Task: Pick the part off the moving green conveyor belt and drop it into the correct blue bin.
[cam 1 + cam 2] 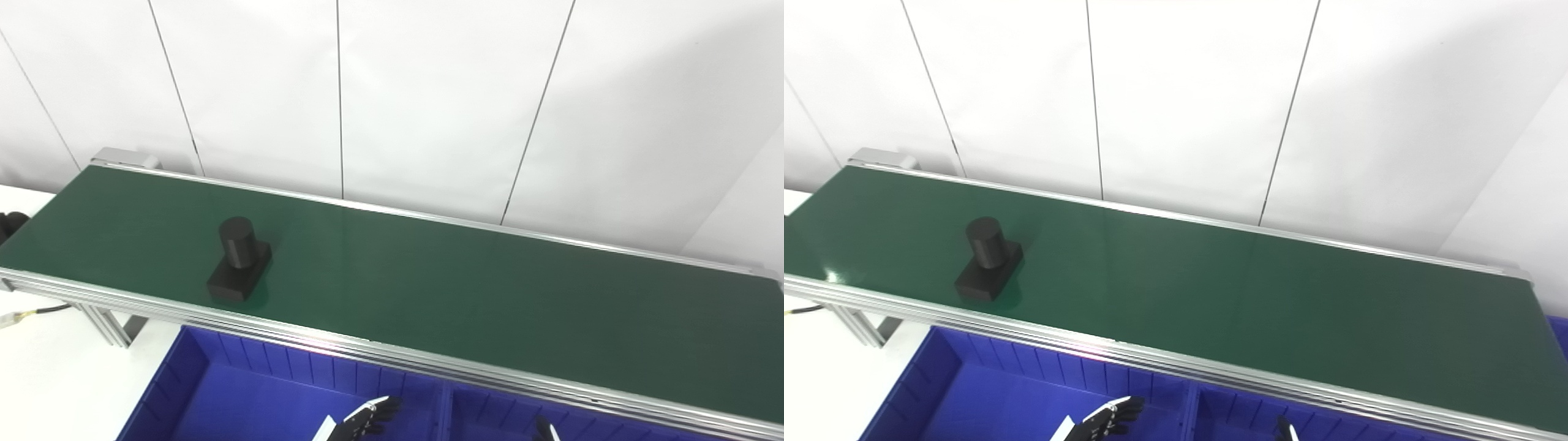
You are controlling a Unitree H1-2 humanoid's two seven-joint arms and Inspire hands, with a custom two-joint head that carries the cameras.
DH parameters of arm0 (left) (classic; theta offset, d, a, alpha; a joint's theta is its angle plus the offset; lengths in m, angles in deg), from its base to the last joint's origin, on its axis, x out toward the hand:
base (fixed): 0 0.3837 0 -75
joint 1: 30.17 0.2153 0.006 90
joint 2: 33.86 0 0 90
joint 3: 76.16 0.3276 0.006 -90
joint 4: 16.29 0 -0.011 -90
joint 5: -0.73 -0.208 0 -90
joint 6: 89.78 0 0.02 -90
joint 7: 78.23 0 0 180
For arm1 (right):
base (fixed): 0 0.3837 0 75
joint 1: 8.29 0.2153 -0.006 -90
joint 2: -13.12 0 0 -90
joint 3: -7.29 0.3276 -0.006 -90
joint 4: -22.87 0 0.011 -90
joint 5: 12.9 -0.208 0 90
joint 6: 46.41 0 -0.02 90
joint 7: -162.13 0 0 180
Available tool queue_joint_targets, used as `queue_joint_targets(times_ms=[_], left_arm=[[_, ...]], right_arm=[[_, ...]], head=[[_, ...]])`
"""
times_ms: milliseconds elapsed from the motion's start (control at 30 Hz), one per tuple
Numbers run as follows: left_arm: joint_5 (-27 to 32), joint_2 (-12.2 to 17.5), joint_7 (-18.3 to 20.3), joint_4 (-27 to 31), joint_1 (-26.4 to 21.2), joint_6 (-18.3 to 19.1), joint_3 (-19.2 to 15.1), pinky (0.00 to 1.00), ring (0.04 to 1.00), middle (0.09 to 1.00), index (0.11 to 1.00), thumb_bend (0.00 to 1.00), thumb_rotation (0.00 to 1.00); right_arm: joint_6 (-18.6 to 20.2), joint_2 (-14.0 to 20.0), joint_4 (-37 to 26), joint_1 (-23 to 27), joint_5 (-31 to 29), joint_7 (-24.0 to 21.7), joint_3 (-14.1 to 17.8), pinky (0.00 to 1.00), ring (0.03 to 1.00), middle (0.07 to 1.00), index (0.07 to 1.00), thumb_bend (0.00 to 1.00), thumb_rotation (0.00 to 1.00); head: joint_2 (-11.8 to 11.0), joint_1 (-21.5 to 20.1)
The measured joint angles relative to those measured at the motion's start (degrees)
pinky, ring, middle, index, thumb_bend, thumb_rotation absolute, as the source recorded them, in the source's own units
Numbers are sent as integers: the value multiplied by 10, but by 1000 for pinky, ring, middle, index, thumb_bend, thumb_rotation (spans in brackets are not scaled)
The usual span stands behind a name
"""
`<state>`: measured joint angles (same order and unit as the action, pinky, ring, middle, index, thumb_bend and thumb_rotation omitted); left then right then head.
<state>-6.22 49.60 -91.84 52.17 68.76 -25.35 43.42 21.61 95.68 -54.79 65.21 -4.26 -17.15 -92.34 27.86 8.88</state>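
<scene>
- Progress so far, from where I'm standing: basically zero, the pick isn't started yet.
- The part (238,260), a black chunk with a flat rectangular base and a fat round post sticking up, is sitting upright on the green conveyor belt (459,288), toward the left end and closer to the near rail than the far one.
- Nothing is touching it. Both hands are hanging way down at the near edge, over the blue bins, well apart from the part.
- The left hand (367,419) is poking up over the left blue bin (202,367). Its dark fingers are looking spread and it's holding nothing, so I'm calling it open.
- The right hand (544,430) is barely peeking in at the bottom, over the right blue bin (484,407). Only a tip is showing, so I honestly can't tell if it's open or closed.
- Both bins are looking bare in the bits I can see, though a lot of them is getting cut off at the bottom.
- Still to do, I reckon: reach up over the near rail, grab the part by that post or the base, lift it off, and drop it in the right bin.
- Which bin is the correct one? Nothing here is telling me.
- Off to the far left there's a cable (37,312) lying on the white table (55,380), not part of the job.
</scene>
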Motion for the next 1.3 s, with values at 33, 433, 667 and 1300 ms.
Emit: queue_joint_targets(times_ms=[33,433,667,1300], left_arm=[[1,1,-1,-1,-1,0,1,787,832,847,827,891,709],[1,3,-63,-16,-18,0,37,756,808,827,812,878,698],[-1,10,-103,-10,-21,0,68,744,805,825,805,899,717],[-10,25,-125,50,-9,0,99,731,801,821,789,856,667]], right_arm=[[-6,1,2,1,0,0,0,931,973,994,994,702,999],[-15,16,10,12,12,62,-30,949,946,954,962,731,927],[-19,53,-59,16,24,145,-77,953,912,895,922,774,867],[-25,55,-244,142,15,74,-54,815,843,857,878,884,755]], head=[[-1,0],[-25,16],[-29,19],[-18,2]])
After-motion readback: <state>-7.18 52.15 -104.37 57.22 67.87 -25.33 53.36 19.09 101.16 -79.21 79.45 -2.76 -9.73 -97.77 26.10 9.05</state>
